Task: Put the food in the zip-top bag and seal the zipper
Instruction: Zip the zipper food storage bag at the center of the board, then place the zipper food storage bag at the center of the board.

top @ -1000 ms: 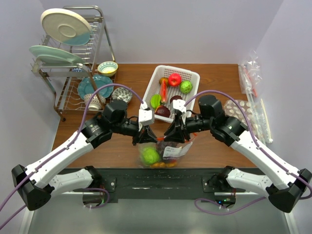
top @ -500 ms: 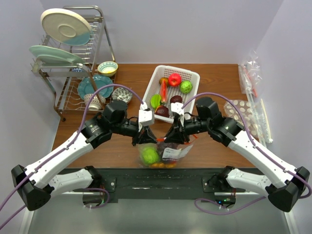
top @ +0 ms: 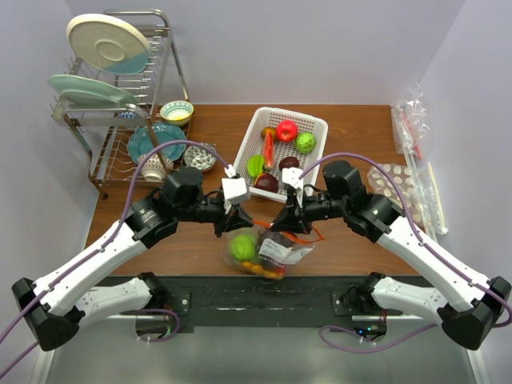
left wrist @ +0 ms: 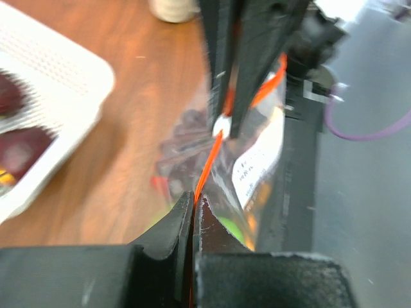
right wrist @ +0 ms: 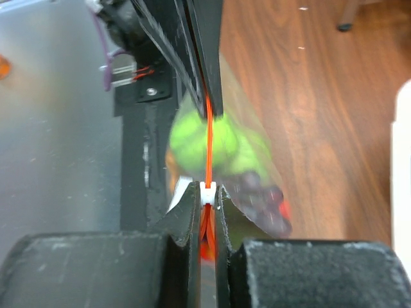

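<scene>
Food, green and purple, sits inside the clear, crinkly plastic zip-top bag (top: 260,250), held over the wooden tabletop's (top: 360,136) near edge between left gripper (top: 232,218) and right gripper (top: 286,222), near the white plastic basket (top: 292,111).

Left wrist: the left gripper's jaws are clamped on the narrow orange-red zipper (left wrist: 209,162).

Right wrist: the right gripper's jaws pinch the zipper at its small white slider (right wrist: 207,190).

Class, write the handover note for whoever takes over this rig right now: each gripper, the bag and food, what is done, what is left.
Left gripper: shut on the zipper at one end of the mouth.
Right gripper: shut on the zipper at its white slider.
Zip-top bag: held by its mouth between the grippers.
Done: green, purple and orange food is inside.
Left: seal the zipper fully; how far it is closed cannot be told. The white basket holds more pieces.
</scene>
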Controlling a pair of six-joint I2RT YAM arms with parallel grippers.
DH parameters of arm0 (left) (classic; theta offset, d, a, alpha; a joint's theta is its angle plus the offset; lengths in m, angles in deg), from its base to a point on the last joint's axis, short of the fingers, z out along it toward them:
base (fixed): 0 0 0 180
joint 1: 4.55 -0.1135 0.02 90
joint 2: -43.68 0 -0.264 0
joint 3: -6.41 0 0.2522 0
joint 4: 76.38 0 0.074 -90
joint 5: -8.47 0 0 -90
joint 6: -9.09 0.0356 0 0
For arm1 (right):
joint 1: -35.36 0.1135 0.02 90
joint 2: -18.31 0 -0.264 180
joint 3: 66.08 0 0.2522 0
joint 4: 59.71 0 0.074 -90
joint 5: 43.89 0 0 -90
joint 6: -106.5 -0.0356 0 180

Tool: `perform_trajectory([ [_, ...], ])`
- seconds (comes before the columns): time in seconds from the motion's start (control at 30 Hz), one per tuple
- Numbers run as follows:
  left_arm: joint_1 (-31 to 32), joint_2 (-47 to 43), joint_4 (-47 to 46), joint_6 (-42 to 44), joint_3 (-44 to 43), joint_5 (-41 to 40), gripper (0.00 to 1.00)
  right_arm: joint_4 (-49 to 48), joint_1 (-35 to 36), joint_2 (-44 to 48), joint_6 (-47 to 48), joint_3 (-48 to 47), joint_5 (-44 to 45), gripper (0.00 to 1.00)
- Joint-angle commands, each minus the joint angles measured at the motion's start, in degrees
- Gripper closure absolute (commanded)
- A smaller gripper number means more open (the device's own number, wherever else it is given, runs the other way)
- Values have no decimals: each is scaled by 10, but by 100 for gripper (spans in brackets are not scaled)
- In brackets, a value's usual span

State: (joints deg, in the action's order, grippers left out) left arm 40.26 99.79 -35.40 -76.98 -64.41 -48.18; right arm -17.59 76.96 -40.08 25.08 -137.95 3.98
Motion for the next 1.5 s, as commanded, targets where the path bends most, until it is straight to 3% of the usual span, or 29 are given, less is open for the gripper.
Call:
perform_trajectory([
  [0.0,-7,-40,-3,-15,-27,-151,100,58,-3,42,-14,-23,59,100],
  [0.4,-21,-24,39,-35,-19,-305,100,122,-2,111,-48,-3,203,100],
  [0.63,-37,-12,50,-35,-24,-332,100,152,-2,143,-59,11,296,100],
  [0.8,-37,-6,49,-52,-24,-332,100,153,-3,163,-62,20,317,100],
  [1.13,-38,23,21,-50,-38,-311,100,75,-2,118,-82,16,350,100],
  [1.3,-39,84,17,-57,-68,-348,100,16,-2,62,-117,-6,390,100],
  [1.37,-40,108,10,-67,-78,-377,97,-1,-3,31,-126,-17,400,98],
  [1.47,-44,135,6,-77,-100,-407,78,-28,-4,4,-150,-25,436,72],
])
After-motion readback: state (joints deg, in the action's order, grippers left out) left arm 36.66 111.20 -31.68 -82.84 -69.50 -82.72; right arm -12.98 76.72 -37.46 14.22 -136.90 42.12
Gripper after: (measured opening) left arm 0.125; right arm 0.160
